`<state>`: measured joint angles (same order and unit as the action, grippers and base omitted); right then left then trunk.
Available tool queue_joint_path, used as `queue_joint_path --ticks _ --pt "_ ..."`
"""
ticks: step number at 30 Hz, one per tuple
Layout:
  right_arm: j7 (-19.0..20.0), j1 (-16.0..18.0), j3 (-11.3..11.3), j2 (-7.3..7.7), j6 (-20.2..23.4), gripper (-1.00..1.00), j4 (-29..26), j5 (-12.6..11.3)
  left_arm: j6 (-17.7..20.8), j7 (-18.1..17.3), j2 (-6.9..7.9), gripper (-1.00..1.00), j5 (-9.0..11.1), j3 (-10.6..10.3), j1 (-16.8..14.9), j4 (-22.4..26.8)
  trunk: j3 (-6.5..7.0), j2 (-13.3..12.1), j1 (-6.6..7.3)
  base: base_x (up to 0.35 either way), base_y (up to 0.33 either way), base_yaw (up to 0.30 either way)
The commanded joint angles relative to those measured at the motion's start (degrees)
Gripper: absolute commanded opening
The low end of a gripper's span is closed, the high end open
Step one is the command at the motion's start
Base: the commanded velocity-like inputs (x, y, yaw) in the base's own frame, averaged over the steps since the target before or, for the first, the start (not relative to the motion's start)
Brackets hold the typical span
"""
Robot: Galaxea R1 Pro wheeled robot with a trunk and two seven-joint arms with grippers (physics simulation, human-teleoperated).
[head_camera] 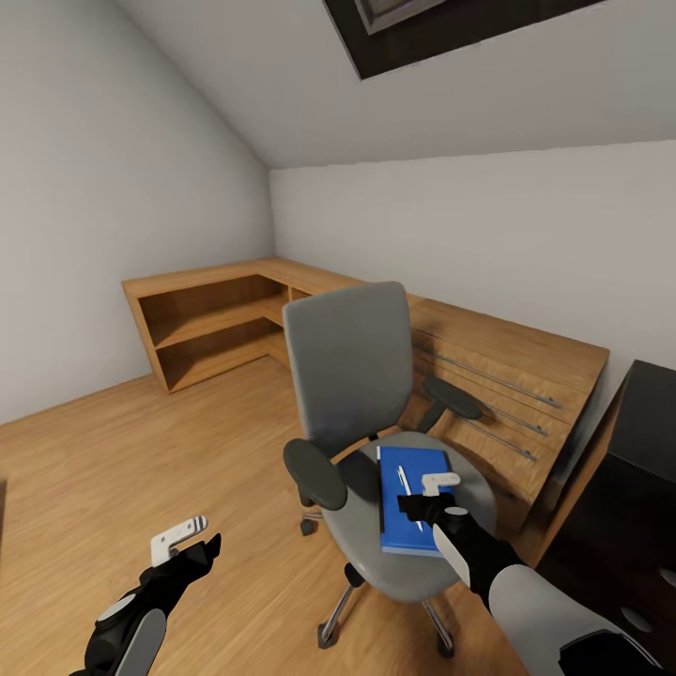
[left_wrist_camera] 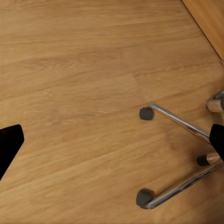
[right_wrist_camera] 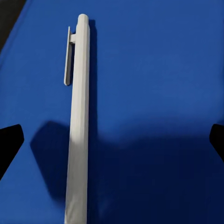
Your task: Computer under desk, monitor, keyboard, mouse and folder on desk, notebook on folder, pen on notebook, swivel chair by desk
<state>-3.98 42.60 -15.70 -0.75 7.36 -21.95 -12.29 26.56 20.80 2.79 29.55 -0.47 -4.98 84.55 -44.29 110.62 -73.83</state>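
Since the pen [right_wrist_camera: 78, 121] lies on the folder [head_camera: 413, 502] on the swivel chair [head_camera: 376, 441], we hold our right tool [head_camera: 427, 498] wide just above it, seemingly to lift it off. Our left tool [head_camera: 188, 545] hangs wide over the floor [left_wrist_camera: 84, 70]; the black counter [head_camera: 629, 488] waits far right.

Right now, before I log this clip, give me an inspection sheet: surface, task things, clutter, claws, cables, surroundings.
Surface: grey chair seat carries the items; black desk corner at the right edge, its top mostly out of frame.
Task things: blue folder flat on the seat; white pen lying on the folder.
Clutter: nothing seen.
Claws: right claw open, just above the folder, the pen between its fingers, not gripped; left claw open, empty, over the wood floor.
Cables: nothing seen.
Surroundings: wooden corner cabinet behind the chair, white walls, sloped ceiling with a skylight; chair base legs and casters on the floor.
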Motion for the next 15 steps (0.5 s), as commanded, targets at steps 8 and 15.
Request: queue_joint_path --ticks 8,15 --pt "-0.4 0.0 -0.5 0.07 0.3 1.00 -0.1 -0.5 0.2 0.5 0.03 1.00 0.6 0.0 0.0 0.1 -0.06 0.0 0.01 0.000 0.000 0.000" --pt "-0.4 0.0 -0.5 0.05 0.3 1.00 -0.1 -0.5 0.2 0.5 0.03 1.00 0.6 -0.1 0.0 0.1 -0.06 0.0 0.01 0.000 0.000 0.000"
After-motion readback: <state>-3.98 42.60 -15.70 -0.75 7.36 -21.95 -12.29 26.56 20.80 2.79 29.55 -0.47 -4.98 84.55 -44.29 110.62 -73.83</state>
